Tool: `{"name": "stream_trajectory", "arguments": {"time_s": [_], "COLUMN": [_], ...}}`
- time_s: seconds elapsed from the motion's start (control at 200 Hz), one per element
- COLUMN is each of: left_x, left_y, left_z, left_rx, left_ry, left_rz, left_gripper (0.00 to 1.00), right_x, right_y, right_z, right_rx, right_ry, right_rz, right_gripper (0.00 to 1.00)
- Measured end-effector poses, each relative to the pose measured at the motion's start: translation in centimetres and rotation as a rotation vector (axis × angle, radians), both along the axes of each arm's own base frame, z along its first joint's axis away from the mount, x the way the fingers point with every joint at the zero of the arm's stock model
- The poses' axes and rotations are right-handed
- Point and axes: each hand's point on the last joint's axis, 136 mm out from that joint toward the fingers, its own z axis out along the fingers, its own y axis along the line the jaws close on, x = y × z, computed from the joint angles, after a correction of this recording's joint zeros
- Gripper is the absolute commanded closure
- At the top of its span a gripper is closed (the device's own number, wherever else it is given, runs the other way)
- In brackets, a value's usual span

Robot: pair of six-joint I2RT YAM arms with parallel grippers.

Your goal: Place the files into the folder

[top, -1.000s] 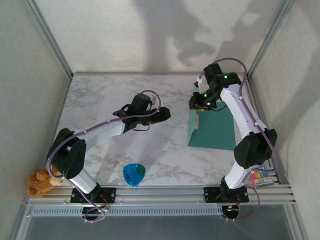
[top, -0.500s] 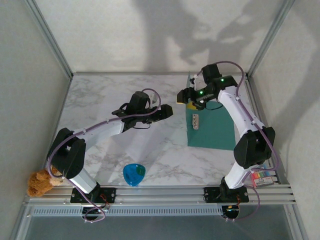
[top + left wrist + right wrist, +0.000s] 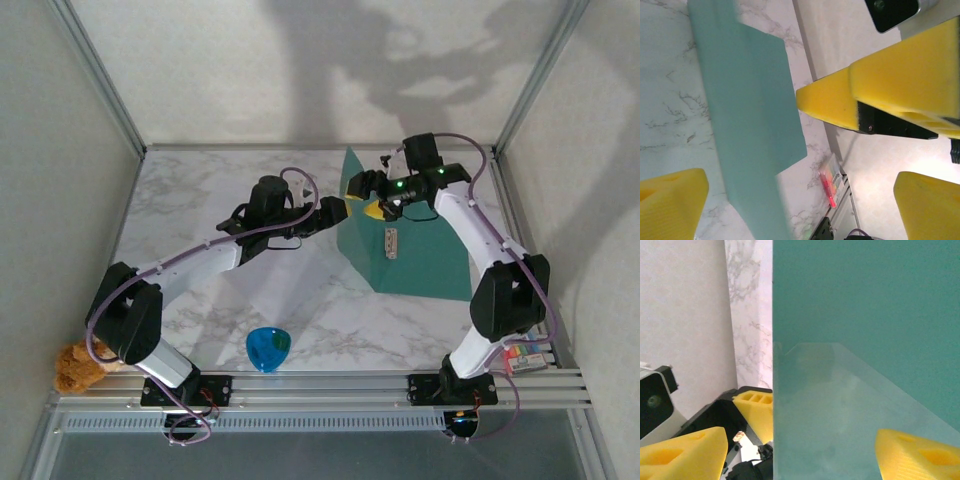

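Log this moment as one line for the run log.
phase: opening folder | folder: cover raised | right fingers: open, both on cover's inner side | left fingers: open, empty, near cover

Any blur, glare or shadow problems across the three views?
Top external: sharp, evenly lit, with large arm shadows on the back wall. Left wrist: the folder is soft, its near edge smeared out of focus. Right wrist: a pale hazy patch, maybe glare, covers the folder's lower half.

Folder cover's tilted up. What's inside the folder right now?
The folder floor shows bare teal and one small white tag near the fold, with no sheets visible on it. The raised cover leans left and leaves the inside at the fold in view.
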Motion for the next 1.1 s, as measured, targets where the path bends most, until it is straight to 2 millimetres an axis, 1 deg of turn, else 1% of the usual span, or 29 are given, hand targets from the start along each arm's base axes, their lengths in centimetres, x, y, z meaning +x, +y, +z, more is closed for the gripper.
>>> {"name": "stream_trajectory", "arguments": {"time_s": [0.145,0.245,0.32,0.381,0.486,0.551,0.656,0.741,0.801,0.846,1.001,1.102], "left_x": [0.0,0.1,0.3,0.5,1.0,1.3,1.7,2.0,2.0,2.1,2.4,2.5], "left_y": [0.0,0.1,0.4,0.7,1.3,1.7,2.2,2.5,2.8,3.1,3.8,4.3], "left_z": [-0.4,-1.5,-2.5,-3.1,-3.3,-3.4,-4.0,-5.0,-5.9,-6.6,-8.4,-9.3], "left_rx": [0.001,0.029,0.057,0.075,0.075,0.075,0.082,0.096,0.109,0.122,0.158,0.178], "left_ry": [0.013,0.036,0.055,0.070,0.080,0.084,0.094,0.106,0.117,0.123,0.139,0.144], "left_rz": [0.002,0.010,0.024,0.041,0.064,0.077,0.091,0.108,0.119,0.125,0.152,0.169], "left_gripper": [0.22,0.25,0.31,0.33,0.36,0.39,0.43,0.55,0.67,0.71,0.74,0.81], "right_x": [-0.3,-0.2,-0.2,-0.2,-0.6,-1.0,-1.6,-2.0,-2.2,-2.5,-3.8,-4.4], "right_y": [-0.9,-2.1,-3.0,-3.7,-4.5,-4.9,-5.1,-5.1,-5.2,-5.2,-5.5,-5.3], "right_z": [0.4,0.5,0.7,1.0,1.2,1.1,0.5,0.0,-0.7,-1.3,-3.5,-4.6], "right_rx": [0.008,0.007,0.006,0.006,0.002,-0.002,-0.009,-0.012,-0.016,-0.020,-0.027,-0.030], "right_ry": [-0.014,-0.016,-0.021,-0.031,-0.036,-0.036,-0.029,-0.014,0.001,0.015,0.050,0.058], "right_rz": [-0.022,-0.052,-0.072,-0.083,-0.097,-0.098,-0.093,-0.092,-0.091,-0.091,-0.092,-0.085], "right_gripper": [0.22,0.22,0.22,0.22,0.23,0.23,0.23,0.24,0.24,0.24,0.24,0.24]}}
